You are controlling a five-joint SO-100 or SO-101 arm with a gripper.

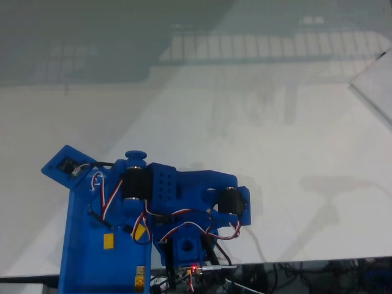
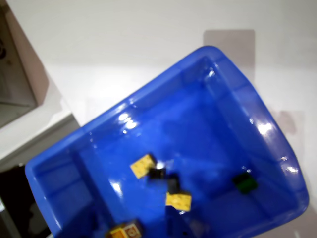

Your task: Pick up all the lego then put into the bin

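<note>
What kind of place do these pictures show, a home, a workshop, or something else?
Probably a hobby or lab workbench, though I cannot be sure. A blue plastic robot arm with exposed wires sits on a plain white table, and a glossy blue plastic bin holds small yellow plastic bricks.

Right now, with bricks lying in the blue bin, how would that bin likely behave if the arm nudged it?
The bin looks glossy and thin-walled, so it would probably slide easily on the smooth white table. Its low walls suggest little risk of tipping. The yellow lego inside would likely skate across its slick floor.
</note>
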